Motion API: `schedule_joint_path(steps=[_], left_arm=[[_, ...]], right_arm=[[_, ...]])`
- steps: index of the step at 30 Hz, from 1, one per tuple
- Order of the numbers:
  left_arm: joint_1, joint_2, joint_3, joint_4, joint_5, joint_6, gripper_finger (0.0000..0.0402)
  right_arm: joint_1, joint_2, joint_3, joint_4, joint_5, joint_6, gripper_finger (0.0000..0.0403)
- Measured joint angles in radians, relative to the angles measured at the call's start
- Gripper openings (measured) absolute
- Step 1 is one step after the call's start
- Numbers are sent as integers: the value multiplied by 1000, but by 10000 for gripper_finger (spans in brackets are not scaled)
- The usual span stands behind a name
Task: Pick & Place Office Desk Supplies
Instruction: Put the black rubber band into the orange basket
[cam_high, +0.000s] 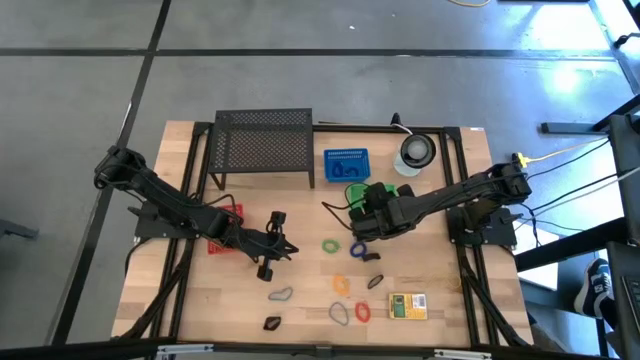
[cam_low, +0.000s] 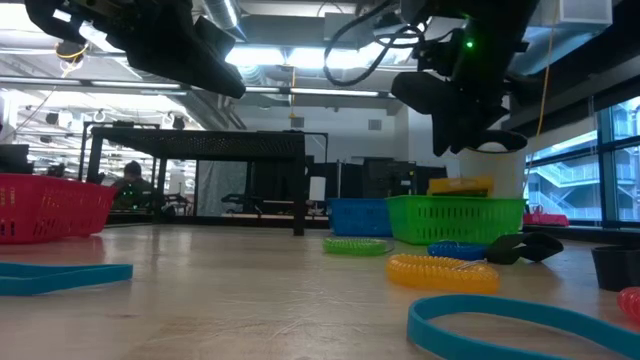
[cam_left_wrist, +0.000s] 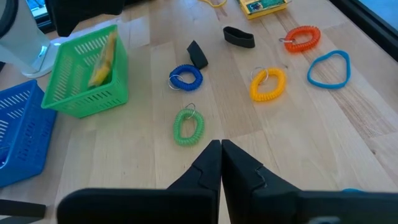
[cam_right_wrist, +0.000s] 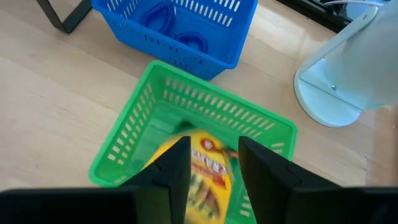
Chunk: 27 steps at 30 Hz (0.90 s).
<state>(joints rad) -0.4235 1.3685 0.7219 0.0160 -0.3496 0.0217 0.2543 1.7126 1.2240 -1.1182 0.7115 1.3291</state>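
Note:
My right gripper (cam_right_wrist: 214, 144) (cam_high: 362, 210) hangs open over the green basket (cam_right_wrist: 155, 106) (cam_high: 358, 193). A yellow-green box (cam_right_wrist: 208, 168) sits tilted inside that basket, its upper end leaning on a wall and poking above the rim (cam_left_wrist: 102, 56) (cam_low: 460, 186); the fingers stand apart from it. My left gripper (cam_left_wrist: 221, 152) (cam_high: 282, 248) is shut and hovers over the table left of the loose items. These lie flat: green coil (cam_left_wrist: 188, 126), blue coil (cam_left_wrist: 185, 78), yellow coil (cam_left_wrist: 268, 83), orange coil (cam_left_wrist: 303, 38), blue band (cam_left_wrist: 329, 68), black clips (cam_left_wrist: 239, 37), a second box (cam_high: 407, 305), and a second blue band.
A blue basket (cam_high: 346, 165) holding blue coils stands beyond the green one. A black mesh shelf (cam_high: 263, 145) sits at the far edge, a red basket (cam_high: 226, 226) lies under my left arm, and a round white object (cam_high: 415, 150) stands far right.

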Motion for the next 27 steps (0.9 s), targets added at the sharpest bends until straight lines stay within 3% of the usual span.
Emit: schedule_joint_path(steps=[12, 20, 27], left_arm=[[0, 0, 0, -20, 0, 0, 2], [0, 0, 0, -20, 1, -12, 1], [0, 0, 0, 15, 61, -36, 8]], right_arm=[[40, 0, 129, 4, -170, -157, 124], [205, 0, 156, 12, -308, -219, 104], [346, 1, 142, 18, -331, -163, 102]])
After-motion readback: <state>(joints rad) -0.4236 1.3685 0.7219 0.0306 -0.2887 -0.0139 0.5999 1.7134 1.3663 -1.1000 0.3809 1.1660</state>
